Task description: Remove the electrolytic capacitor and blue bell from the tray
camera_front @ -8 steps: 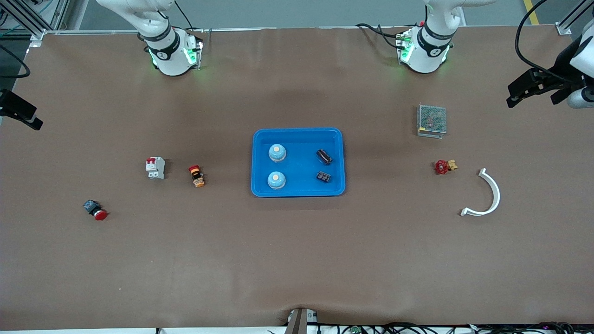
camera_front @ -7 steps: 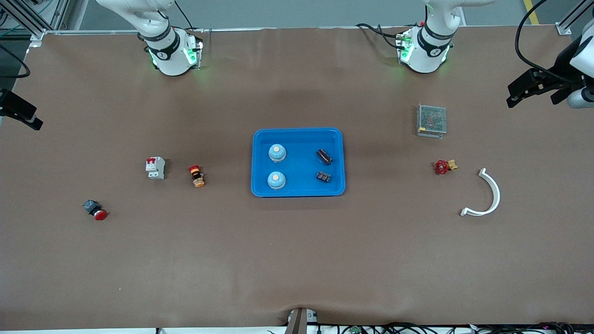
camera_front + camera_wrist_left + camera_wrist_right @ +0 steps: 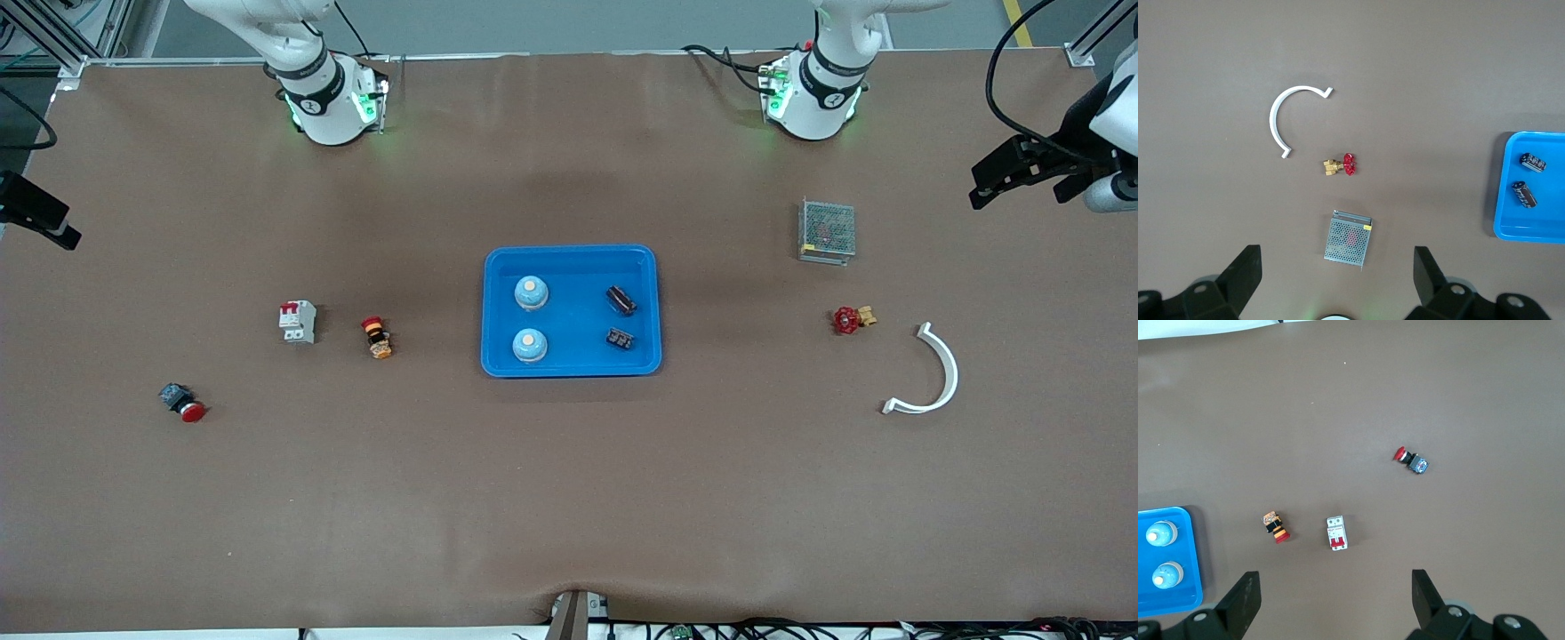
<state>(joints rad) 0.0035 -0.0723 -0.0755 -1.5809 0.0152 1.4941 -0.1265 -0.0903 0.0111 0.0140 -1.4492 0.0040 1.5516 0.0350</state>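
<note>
A blue tray (image 3: 573, 260) sits mid-table. In it stand two light-blue bells (image 3: 531, 292) (image 3: 529, 345) toward the right arm's end. Two dark capacitors (image 3: 621, 300) (image 3: 620, 339) lie in it toward the left arm's end. The capacitors also show in the left wrist view (image 3: 1525, 193), and the bells in the right wrist view (image 3: 1159, 534). My left gripper (image 3: 1336, 251) is open and empty, high over the left arm's end of the table (image 3: 987, 182). My right gripper (image 3: 1334, 573) is open and empty, high over the right arm's end (image 3: 53, 227).
Toward the right arm's end lie a white circuit breaker (image 3: 298, 321), an orange-and-red switch (image 3: 377, 337) and a red push button (image 3: 182, 403). Toward the left arm's end lie a metal mesh box (image 3: 828, 230), a red valve (image 3: 851, 319) and a white curved clip (image 3: 942, 373).
The left gripper has shifted very slightly at the view's edge. Nothing on the table has moved.
</note>
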